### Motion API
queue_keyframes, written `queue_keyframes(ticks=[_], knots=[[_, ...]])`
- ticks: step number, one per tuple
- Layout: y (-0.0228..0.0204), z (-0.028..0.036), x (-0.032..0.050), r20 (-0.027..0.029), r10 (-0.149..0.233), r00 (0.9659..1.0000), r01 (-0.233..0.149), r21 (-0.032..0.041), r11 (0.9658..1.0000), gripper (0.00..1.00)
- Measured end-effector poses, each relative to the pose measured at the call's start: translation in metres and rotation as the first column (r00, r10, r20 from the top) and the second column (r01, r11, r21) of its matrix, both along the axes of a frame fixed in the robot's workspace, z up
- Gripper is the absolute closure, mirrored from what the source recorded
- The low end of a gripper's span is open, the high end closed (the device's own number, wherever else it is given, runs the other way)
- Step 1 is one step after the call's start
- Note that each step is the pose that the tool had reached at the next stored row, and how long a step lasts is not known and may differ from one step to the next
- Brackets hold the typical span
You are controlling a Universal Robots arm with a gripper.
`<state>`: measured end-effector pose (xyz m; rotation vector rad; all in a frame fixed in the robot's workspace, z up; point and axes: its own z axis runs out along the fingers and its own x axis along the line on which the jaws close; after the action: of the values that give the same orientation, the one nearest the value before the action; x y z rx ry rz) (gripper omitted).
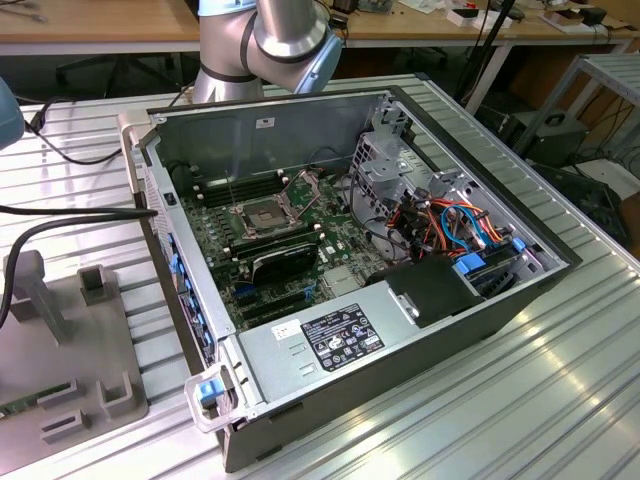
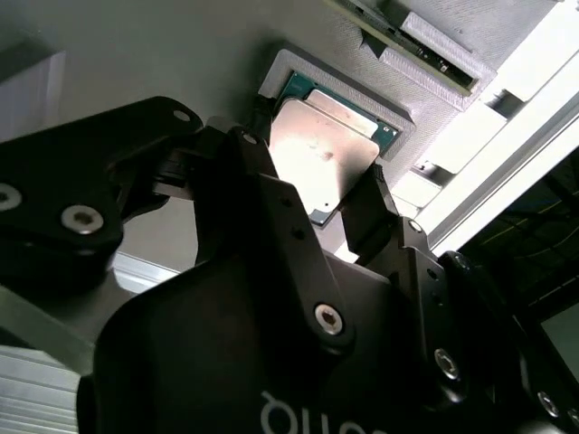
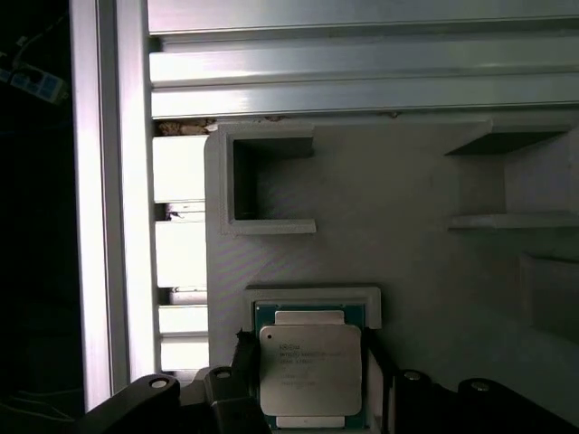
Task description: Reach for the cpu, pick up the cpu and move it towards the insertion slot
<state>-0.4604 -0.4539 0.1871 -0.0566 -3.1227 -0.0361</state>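
Observation:
The cpu [image 3: 310,371], a flat square chip with a pale metal face on a green board, lies in the recess of a grey holder [image 3: 407,235]. It also shows as the cpu [image 2: 324,154] in the second wrist view. My gripper [image 3: 310,342] straddles it, one black finger against each opposite side, so it is shut on the chip, which still rests in the recess. In the second wrist view my gripper [image 2: 317,158] looks the same. The insertion slot [image 1: 262,213] sits on the motherboard inside the open computer case [image 1: 540,290], its metal frame raised.
The grey holder plate [image 1: 60,340], with raised blocks, lies at the exterior view's left, beside the case. Inside the case are a power supply box [image 1: 320,345], a drive cage [image 1: 385,165] and coloured cables [image 1: 450,225]. A black cable [image 1: 70,215] crosses the ribbed metal table.

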Motion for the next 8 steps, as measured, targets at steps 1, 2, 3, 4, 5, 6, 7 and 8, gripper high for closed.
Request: queue_keyframes(ticks=[1,2,3,4,5,6,7,8], knots=[[0.0000,0.0003,0.0000,0.0001,0.000,1.0000,0.000,0.0001,1.0000,0.45],[0.0000,0.0012,0.0000,-0.0002,0.000,1.0000,0.000,-0.0001,1.0000,0.45],[0.0000,0.0019,0.0000,-0.0002,0.000,1.0000,0.000,-0.0001,1.0000,0.45],[0.0000,0.0039,0.0000,-0.0002,0.000,1.0000,0.000,0.0000,1.0000,0.45],[0.0000,0.0055,0.0000,-0.0001,0.000,1.0000,0.000,0.0000,1.0000,0.45],[0.0000,0.0074,0.0000,-0.0002,0.000,1.0000,0.000,-0.0001,1.0000,0.45],[0.0000,0.0085,0.0000,-0.0002,0.000,1.0000,0.000,0.0000,1.0000,0.45],[0.0000,0.0091,0.0001,0.0000,0.000,1.0000,0.000,0.0000,1.0000,0.45]])
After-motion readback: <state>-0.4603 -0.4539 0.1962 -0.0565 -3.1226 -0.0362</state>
